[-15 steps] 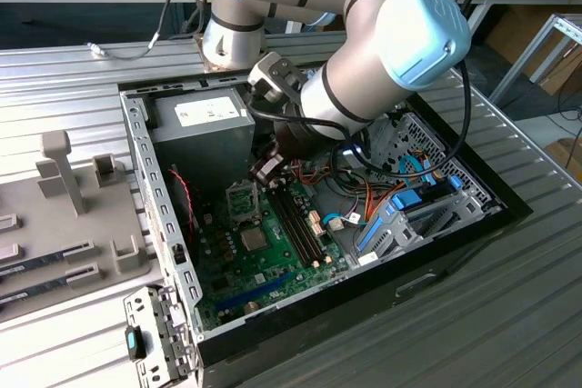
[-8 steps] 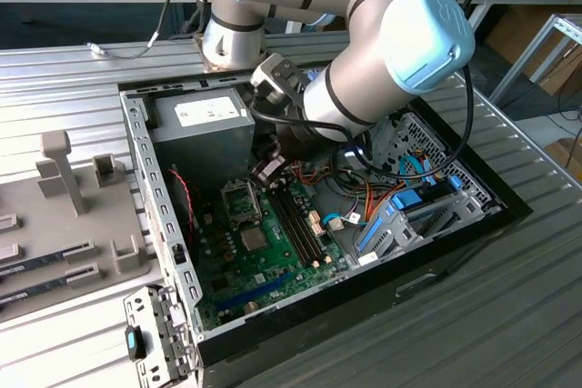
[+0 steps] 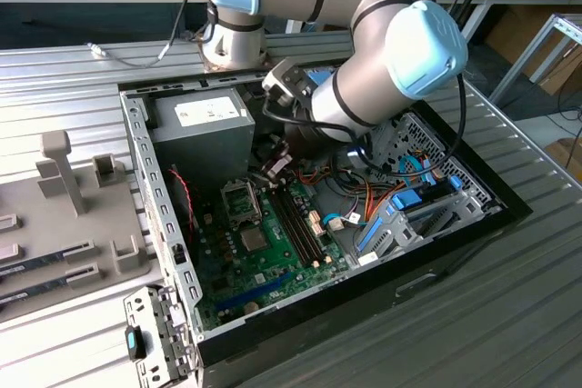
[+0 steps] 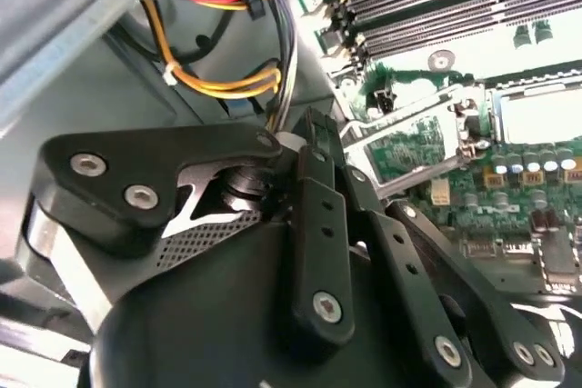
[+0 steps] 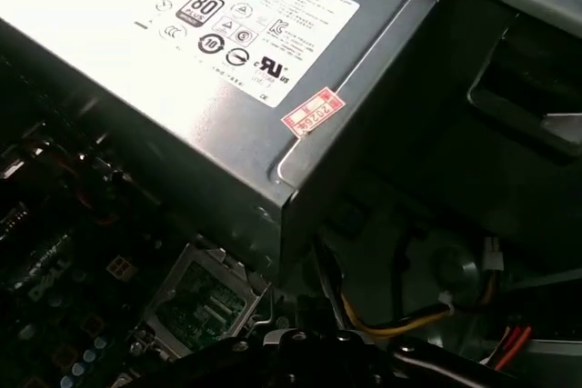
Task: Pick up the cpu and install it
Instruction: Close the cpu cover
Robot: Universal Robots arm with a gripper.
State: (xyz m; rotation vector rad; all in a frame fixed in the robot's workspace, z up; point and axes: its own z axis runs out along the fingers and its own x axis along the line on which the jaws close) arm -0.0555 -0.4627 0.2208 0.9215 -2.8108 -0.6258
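Note:
My gripper point(image 3: 275, 168) hangs low inside the open computer case point(image 3: 145, 188), just beyond the far side of the cpu socket point(image 3: 239, 202) on the green motherboard point(image 3: 273, 265). In the second wrist view its black linkage point(image 4: 318, 224) lies in front of the socket point(image 4: 541, 115), whose metal load plate point(image 4: 409, 147) stands raised, with green showing through its window. The first wrist view has the same framed plate point(image 5: 195, 302) below the power supply. The socket bed looks pale and glary. The cpu is hidden or too washed out to tell apart.
The grey power supply point(image 3: 202, 129) stands close beside the gripper, with bundled orange and yellow cables point(image 4: 218, 79) next to it. Memory slots point(image 3: 296, 220) run alongside the socket. A grey drive cage point(image 3: 400, 215) with blue parts sits in the case's right in the exterior view. A grey fixture tray point(image 3: 64, 215) sits outside the case.

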